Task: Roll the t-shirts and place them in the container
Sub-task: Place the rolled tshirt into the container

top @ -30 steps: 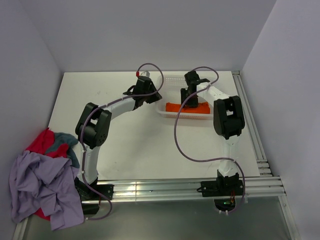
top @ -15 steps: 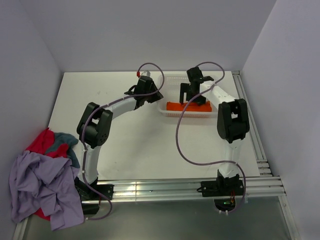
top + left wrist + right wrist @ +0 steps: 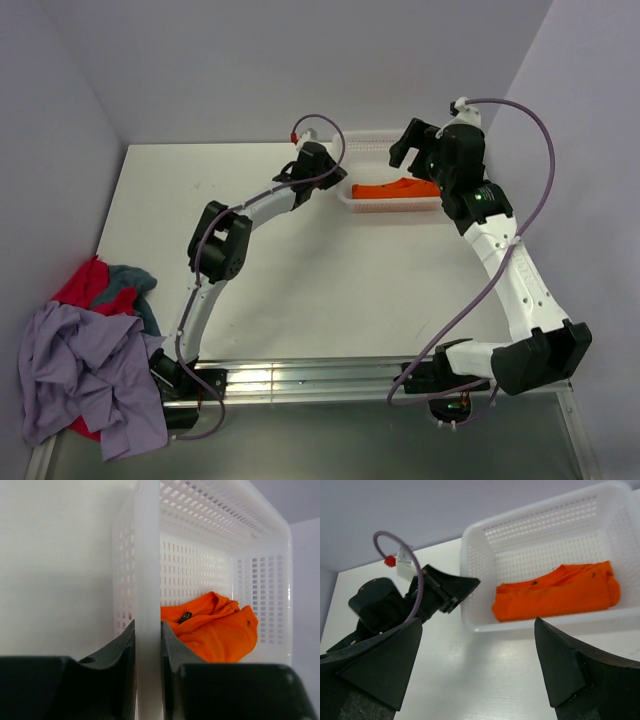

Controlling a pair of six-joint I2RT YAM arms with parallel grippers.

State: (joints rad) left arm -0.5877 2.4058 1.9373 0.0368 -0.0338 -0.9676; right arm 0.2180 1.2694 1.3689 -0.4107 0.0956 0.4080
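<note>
Orange t-shirt [image 3: 557, 592] sits rolled in basket [image 3: 148, 555], just ahead of wide-open, empty right hand [image 3: 478, 622]; left hand [image 3: 148, 635] pinches basket wall. Likely next: lower right hand over orange t-shirt.

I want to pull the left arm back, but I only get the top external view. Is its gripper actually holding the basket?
Observer: Yes. The left wrist view shows the left gripper shut on the basket, with its perforated side wall between the jaws.
Operator: Is the right gripper carrying anything?
Observer: No. The right wrist view shows the right gripper open and empty, with the orange t-shirt lying in the basket beyond it.
</note>
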